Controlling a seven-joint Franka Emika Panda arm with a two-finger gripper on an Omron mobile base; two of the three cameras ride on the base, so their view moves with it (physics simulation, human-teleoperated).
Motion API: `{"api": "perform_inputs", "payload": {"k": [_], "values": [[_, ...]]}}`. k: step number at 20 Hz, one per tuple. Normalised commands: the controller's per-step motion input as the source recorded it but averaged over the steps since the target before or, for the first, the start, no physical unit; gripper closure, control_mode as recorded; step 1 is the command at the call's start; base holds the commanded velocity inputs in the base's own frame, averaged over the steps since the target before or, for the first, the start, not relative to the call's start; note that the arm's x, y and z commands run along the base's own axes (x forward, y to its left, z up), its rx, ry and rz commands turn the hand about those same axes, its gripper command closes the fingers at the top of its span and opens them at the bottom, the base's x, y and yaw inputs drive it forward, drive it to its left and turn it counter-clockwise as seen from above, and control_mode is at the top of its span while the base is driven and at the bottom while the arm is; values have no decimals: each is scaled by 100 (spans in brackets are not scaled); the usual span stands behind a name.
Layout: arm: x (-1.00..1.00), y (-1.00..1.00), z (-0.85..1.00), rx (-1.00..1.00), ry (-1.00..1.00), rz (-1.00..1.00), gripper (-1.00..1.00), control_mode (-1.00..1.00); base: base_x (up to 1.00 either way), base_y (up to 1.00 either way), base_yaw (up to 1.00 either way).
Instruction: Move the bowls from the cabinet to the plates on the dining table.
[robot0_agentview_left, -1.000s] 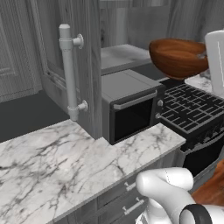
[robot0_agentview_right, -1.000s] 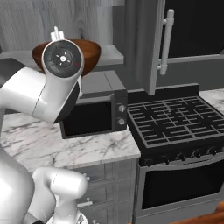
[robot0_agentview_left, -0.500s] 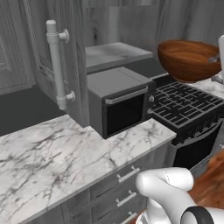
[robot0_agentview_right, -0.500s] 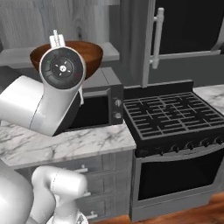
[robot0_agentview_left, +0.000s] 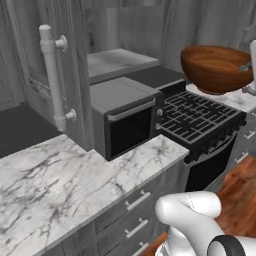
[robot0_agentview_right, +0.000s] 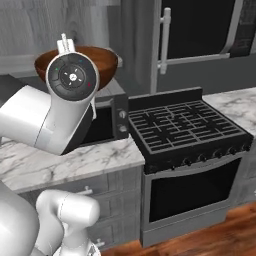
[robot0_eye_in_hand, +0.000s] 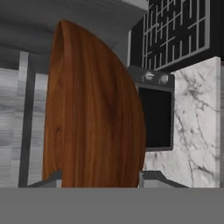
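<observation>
Brown wooden bowl (robot0_eye_in_hand: 94, 113) sits clamped in the end effector (robot0_eye_in_hand: 99, 177).

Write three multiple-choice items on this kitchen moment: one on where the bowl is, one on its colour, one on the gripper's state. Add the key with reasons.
1. Where is the bowl?
A. In the air in front of the microwave
B. On a plate
C. Inside the microwave

2. What colour is the bowl?
A. Bright red
B. Brown wood grain
C. White

3. What is the gripper doing?
A. Open and empty
B. Shut on a handle
C. Shut on the bowl

Key: 1 A, the right base view shows it aloft in front of the microwave. 2 B, all views show brown grain. 3 C, the hand view shows a finger on each side of the bowl.
</observation>
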Motion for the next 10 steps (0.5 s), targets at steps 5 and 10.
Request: {"api": "perform_inputs", "payload": {"k": [5, 10], "values": [[0, 0, 0, 0, 0, 0, 100, 100, 0, 0, -25], [0, 0, 0, 0, 0, 0, 100, 100, 0, 0, -25]]}}
